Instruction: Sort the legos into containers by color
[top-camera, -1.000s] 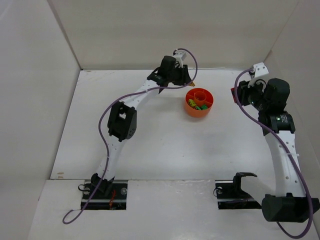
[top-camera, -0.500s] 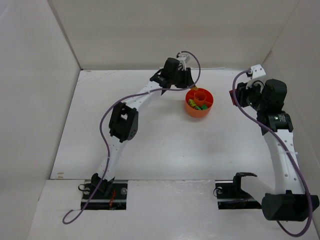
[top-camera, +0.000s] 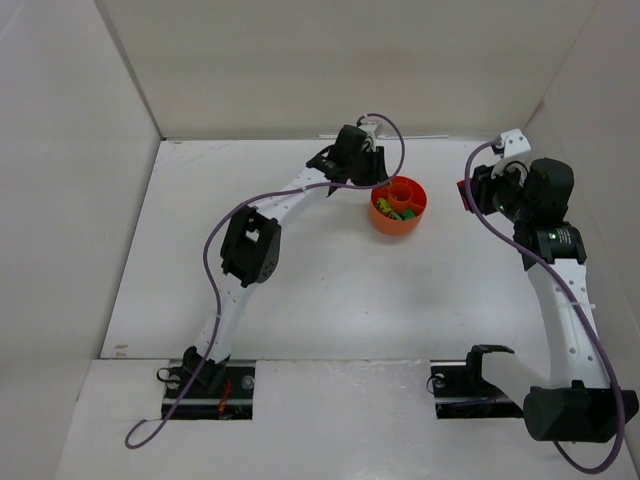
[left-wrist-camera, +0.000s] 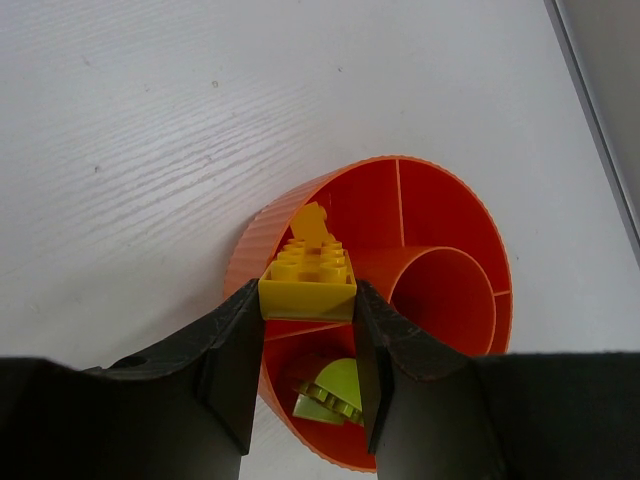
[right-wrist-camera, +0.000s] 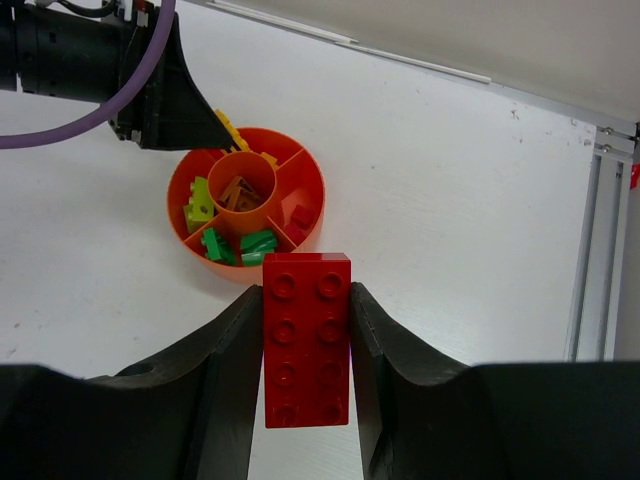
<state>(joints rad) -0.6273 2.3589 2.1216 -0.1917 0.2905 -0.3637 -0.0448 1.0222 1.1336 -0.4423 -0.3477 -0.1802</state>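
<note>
Two bricks are clamped: the yellow brick in the left hand is held over the rim of the orange bowl, upper middle overhead, while the red brick in the right hand is held well to the right.

Left gripper at the bowl's far-left rim; open table along its near and right sides.

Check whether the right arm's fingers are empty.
No, the right fingers clamp a red lego brick between them in the right wrist view.
</note>
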